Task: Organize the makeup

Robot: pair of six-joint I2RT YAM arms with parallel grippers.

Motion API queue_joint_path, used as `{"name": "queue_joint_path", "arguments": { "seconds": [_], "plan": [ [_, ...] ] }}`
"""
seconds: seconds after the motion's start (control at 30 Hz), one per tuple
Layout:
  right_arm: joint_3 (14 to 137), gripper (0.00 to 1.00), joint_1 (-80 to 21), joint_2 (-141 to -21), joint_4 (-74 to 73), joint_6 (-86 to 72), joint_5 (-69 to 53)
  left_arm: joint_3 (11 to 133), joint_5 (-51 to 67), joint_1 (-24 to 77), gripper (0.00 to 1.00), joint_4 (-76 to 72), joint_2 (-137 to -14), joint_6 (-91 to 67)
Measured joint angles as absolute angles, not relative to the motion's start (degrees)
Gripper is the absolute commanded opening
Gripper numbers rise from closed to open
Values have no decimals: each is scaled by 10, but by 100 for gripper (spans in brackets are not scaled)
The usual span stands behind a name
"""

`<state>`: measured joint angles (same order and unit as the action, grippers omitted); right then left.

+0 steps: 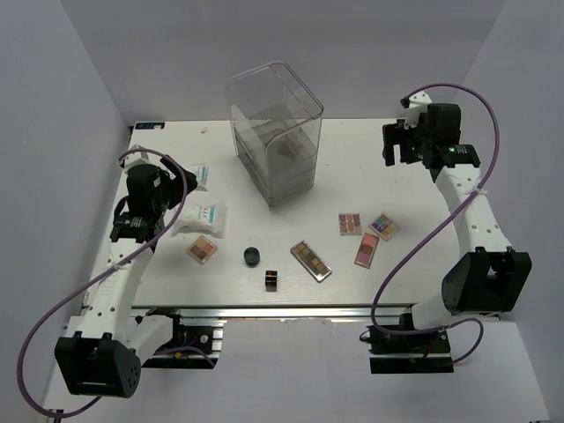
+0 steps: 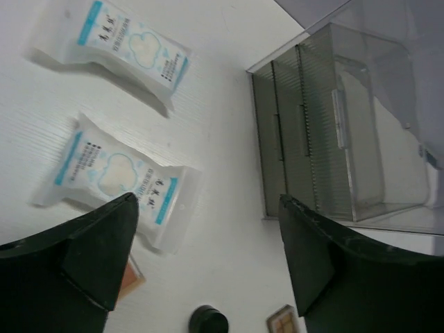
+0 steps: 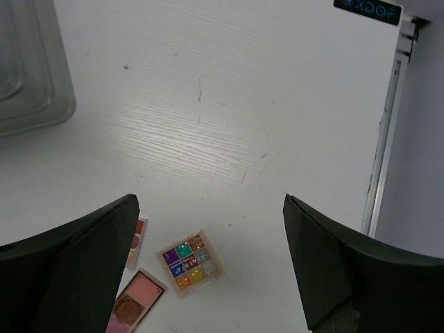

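Nothing sorted yet: we see all the makeup (image 1: 311, 261) loose on the table (image 1: 229, 286), outside the box (image 1: 275, 132).

Two packets (image 1: 203, 218) lie left of the box. A small palette (image 1: 202, 249), jar (image 1: 253, 256), cube (image 1: 271, 280) and long palette sit in front of it, and three palettes (image 1: 367, 250) lie front-right. Our left hand (image 2: 207, 229) and right hand (image 3: 208, 229) are spread apart, holding nothing. We judge the whole job remains.

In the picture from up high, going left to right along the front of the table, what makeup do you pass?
Small peach palette, round black jar, tiny dark cube, long brown palette, square brown palette, multicolour palette. The pink palette lies in front of the last two.
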<state>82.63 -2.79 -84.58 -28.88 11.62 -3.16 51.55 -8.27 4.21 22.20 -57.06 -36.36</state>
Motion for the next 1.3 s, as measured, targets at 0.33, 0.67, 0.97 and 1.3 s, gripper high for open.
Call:
{"name": "queue_joint_path", "arguments": {
  "seconds": [0.33, 0.67, 0.97, 1.3],
  "plan": [
    [796, 90, -102, -806, -309, 310, -202, 522, 141, -81, 17, 141, -677, -494],
    [829, 68, -232, -835, -343, 356, -273, 500, 288, -86, 48, -48, -824, -621],
    [830, 33, -226, -832, -290, 284, -362, 602, 326, -35, 43, -146, -990, -662],
    [830, 55, -199, -830, -253, 253, -435, 696, 324, 61, 41, -204, -1109, -696]
  ]
}}
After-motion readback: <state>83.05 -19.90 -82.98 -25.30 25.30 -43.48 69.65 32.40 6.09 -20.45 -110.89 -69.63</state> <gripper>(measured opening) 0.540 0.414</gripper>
